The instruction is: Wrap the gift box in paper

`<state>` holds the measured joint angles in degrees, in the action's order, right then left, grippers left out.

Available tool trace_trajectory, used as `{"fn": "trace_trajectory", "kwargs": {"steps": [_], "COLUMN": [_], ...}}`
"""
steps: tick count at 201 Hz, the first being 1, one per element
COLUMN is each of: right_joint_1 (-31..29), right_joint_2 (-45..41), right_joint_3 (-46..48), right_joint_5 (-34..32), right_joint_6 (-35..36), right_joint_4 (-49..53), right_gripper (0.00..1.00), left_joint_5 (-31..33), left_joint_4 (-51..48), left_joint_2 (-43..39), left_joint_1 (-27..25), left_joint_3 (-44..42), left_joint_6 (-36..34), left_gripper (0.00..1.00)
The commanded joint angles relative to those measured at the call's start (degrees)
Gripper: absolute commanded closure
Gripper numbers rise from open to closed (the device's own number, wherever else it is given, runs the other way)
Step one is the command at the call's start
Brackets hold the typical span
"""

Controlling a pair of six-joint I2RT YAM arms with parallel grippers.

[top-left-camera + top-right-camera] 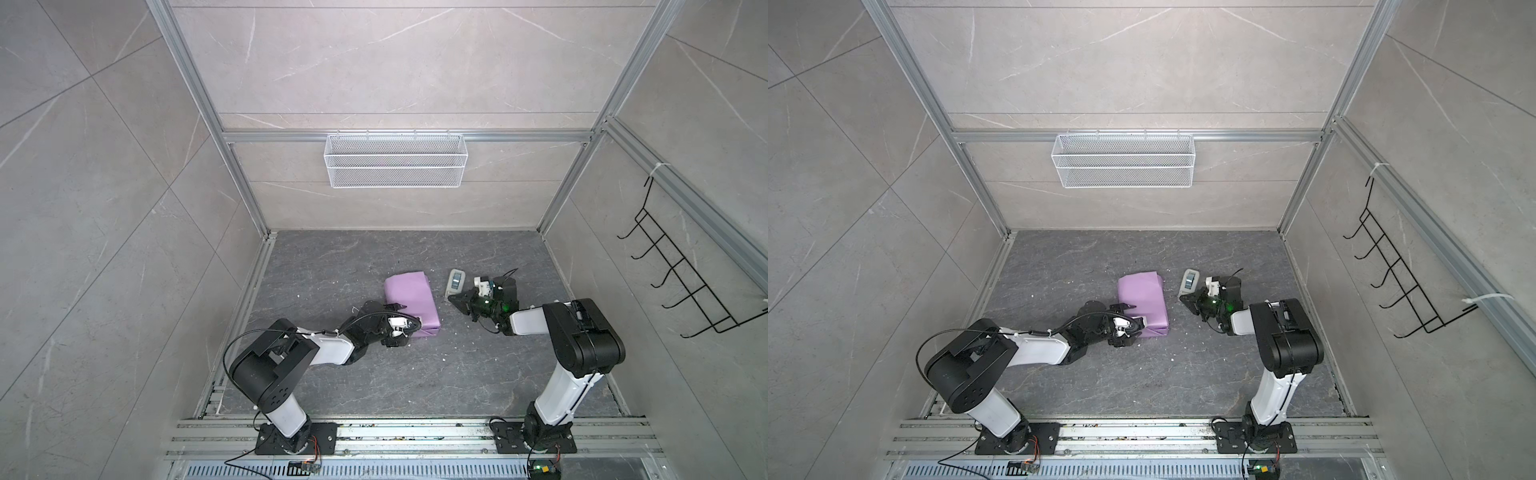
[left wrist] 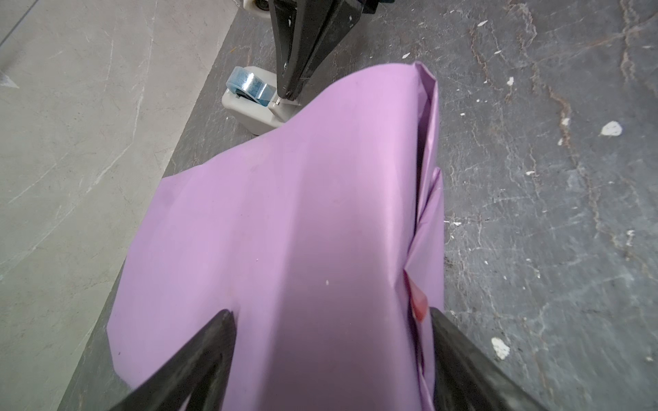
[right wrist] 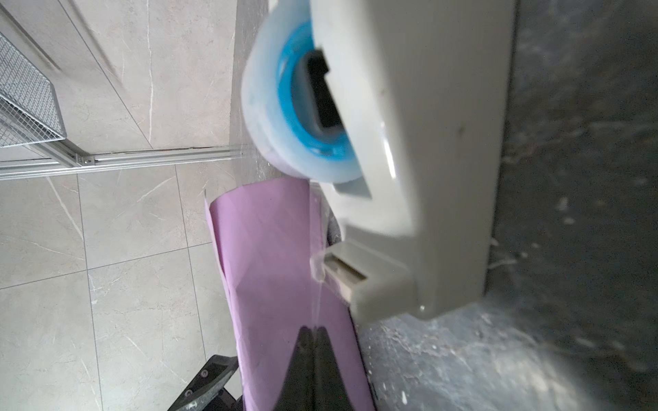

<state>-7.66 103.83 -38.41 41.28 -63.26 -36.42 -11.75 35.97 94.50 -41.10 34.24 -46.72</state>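
I am watching the left end effector [image 2: 331,315] reaching in from the left at the near end of the paper [image 2: 302,213], with its jaws spread wide. One finger [image 2: 213,348] is lying over the lilac top face and the other is sitting against the folded near end, where a sliver of pink is showing. I cannot tell whether either is pressing.

The paper is lying wrapped around a flat block in the middle of the tabletop [image 1: 374,374], lilac face out, running from far to near and slanting slightly right. The gift box is hidden inside it.

The right end effector [image 3: 313,331] is holding its jaws closed tip to tip, pinching a thin strip of clear tape [image 3: 318,302] that is running up to the cutter of the grey-white tape dispenser [image 3: 427,178]. The dispenser, carrying a blue-cored tape roll [image 3: 270,117], is standing just right of the parcel's far end, apart from it. The right end effector is coming at it from the near right.
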Motion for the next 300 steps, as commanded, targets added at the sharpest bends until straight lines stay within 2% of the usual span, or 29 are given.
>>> {"fn": "trace_trajectory", "kwargs": {"steps": [1, 100, 153, 209, 245, 277, 300], "right_joint_1": [-1.1, -0.8, 0.4, 1.3, 1.8, 1.3, -1.9], "right_joint_2": [1.6, 8.3, 8.6, 7.4, 1.9, -9.9, -19.1], "right_joint_3": [1.5, 1.8, 2.6, 2.2, 3.3, 7.9, 12.1], "right_joint_5": [2.1, -2.1, -5.5, -6.0, -3.4, 0.4, 1.7], "right_joint_6": [1.1, 3.1, 4.5, 9.6, 12.9, 19.6, 24.7], "right_joint_4": [0.2, 0.2, 3.2, 6.8, 7.0, 8.6, 10.7], "right_gripper": [1.0, 1.0, 1.0, 1.0, 1.0, 1.0, 1.0], "left_joint_5": [-1.6, -1.7, -1.9, -1.8, -1.9, -1.8, -1.7], "left_joint_4": [-3.4, -3.6, -3.5, -3.6, -3.7, -3.7, -3.7], "left_joint_2": [0.3, 0.2, 0.3, 0.5, 0.6, 0.8, 0.8], "left_joint_1": [0.3, 0.3, 0.3, 0.3, 0.3, 0.3, 0.3], "left_joint_3": [0.8, 0.7, 0.8, 0.8, 0.8, 0.9, 0.9], "left_joint_6": [1.7, 1.8, 1.8, 1.7, 1.7, 1.6, 1.6], "left_gripper": [0.18, 0.18, 0.18, 0.18, 0.18, 0.18, 0.18]}}
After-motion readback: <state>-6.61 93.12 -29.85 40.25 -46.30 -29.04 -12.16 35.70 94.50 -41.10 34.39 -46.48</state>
